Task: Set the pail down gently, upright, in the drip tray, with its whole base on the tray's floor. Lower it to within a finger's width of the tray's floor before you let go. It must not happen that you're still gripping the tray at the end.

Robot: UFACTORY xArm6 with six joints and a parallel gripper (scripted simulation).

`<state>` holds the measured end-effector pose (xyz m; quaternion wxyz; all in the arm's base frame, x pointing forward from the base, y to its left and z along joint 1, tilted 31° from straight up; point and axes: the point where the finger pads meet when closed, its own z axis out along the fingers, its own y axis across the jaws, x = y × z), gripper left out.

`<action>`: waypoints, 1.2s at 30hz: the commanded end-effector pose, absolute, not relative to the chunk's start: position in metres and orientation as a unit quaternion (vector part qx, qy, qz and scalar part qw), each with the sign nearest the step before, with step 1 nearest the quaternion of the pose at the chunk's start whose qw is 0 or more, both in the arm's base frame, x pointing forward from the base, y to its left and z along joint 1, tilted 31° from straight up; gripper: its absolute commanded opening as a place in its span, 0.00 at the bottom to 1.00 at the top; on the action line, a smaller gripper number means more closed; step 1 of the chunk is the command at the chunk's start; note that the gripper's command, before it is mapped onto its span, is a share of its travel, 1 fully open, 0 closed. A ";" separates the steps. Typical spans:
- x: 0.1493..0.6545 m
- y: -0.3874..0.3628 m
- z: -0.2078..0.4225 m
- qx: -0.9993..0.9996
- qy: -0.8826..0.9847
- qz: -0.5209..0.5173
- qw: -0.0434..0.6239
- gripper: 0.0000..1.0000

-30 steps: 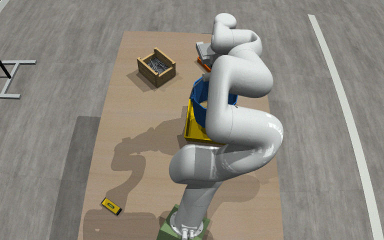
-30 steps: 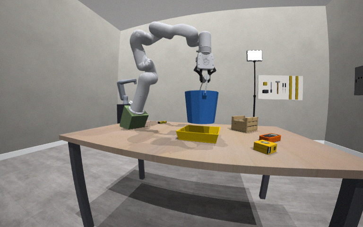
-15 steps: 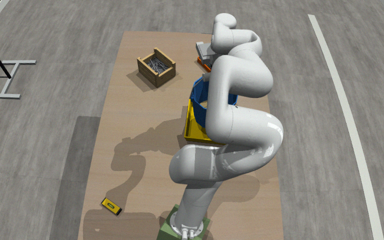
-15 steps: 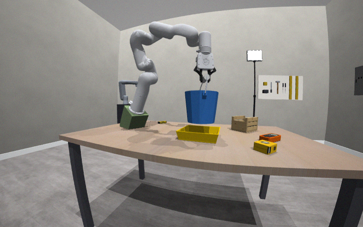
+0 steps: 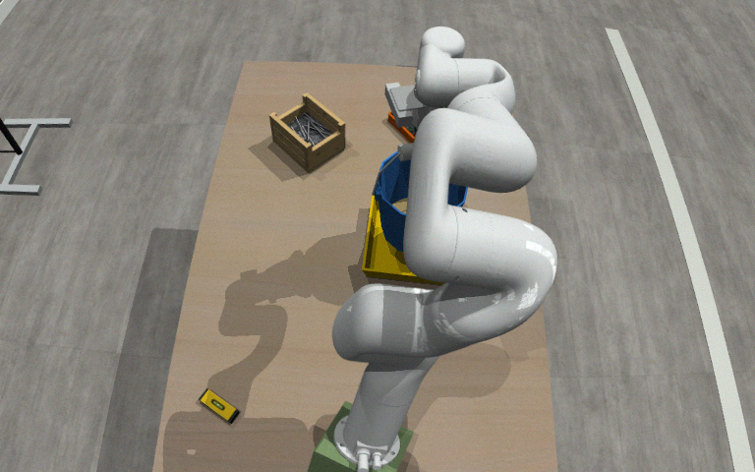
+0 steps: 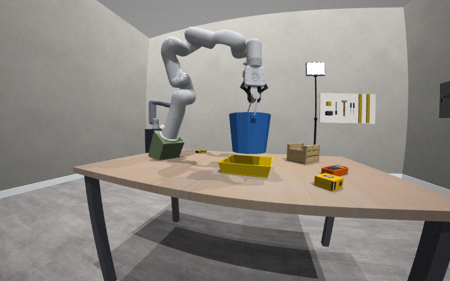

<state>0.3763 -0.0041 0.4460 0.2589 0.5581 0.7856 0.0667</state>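
A blue pail [image 6: 249, 132] hangs upright from its thin wire handle, which my gripper [image 6: 254, 96] is shut on. The pail's base is just above the rim of the yellow drip tray [image 6: 245, 164], clear of the tray's floor. In the overhead view the pail [image 5: 392, 206] sits over the tray [image 5: 380, 250], and my arm hides most of both and the gripper itself.
A wooden crate [image 5: 307, 131] of metal rods stands at the far left of the table. An orange device [image 6: 334, 170] and a yellow tape measure [image 6: 329, 181] lie to the tray's right. A small yellow level [image 5: 219, 405] lies near the arm's green base [image 6: 166, 148].
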 end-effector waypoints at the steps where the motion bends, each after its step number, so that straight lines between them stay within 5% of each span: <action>1: 0.377 -0.004 0.447 0.558 0.785 0.068 0.260 0.00; 36: 0.391 -0.010 0.422 0.558 0.785 0.068 0.260 0.00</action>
